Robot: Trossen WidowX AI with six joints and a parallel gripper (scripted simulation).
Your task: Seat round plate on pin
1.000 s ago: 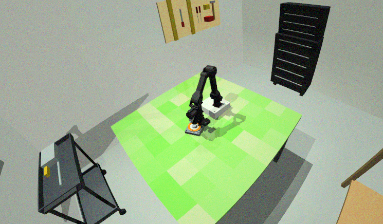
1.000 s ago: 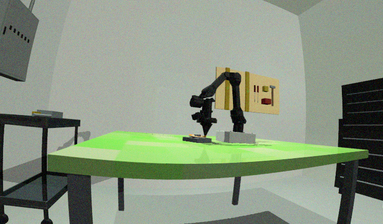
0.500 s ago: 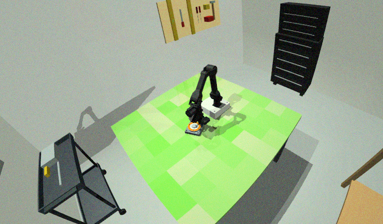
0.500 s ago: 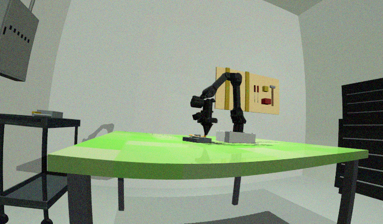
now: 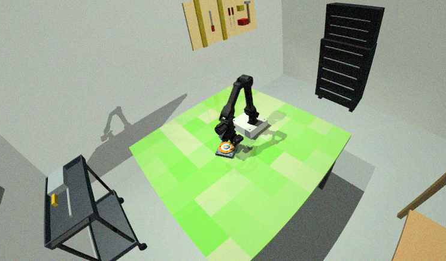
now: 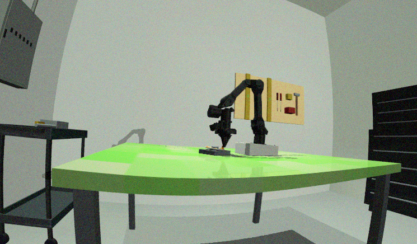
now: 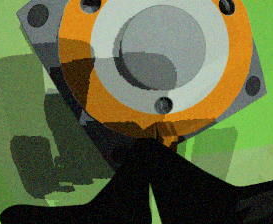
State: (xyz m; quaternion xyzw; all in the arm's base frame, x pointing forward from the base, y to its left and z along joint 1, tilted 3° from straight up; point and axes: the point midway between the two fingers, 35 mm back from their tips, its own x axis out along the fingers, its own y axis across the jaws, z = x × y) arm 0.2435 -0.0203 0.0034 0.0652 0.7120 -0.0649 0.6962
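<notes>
The round plate [image 5: 220, 149] [image 7: 237, 50], an orange ring with a pale centre, sits around the grey post [image 5: 226, 146] [image 7: 182, 45] on the dark square base [image 5: 221, 154] [image 6: 214, 152] [image 7: 259, 95]. Its orange tab [image 7: 171, 143] is at the bottom of the plate in the wrist view, partly covered by a fingertip. The hole [image 7: 163, 105] next to the tab is dark with a greyish spot; I cannot tell whether the pin is in it. My gripper [image 6: 223, 146] [image 7: 145, 145] points down, shut, its tips together at the plate's rim beside the tab. Contact is unclear.
The arm's white mounting block [image 5: 246, 126] [image 6: 266, 149] stands on the green table [image 5: 237, 194] [image 6: 173, 169] close beside the base. A dark cart [image 5: 75, 207] [image 6: 27, 131] stands off the table's left side.
</notes>
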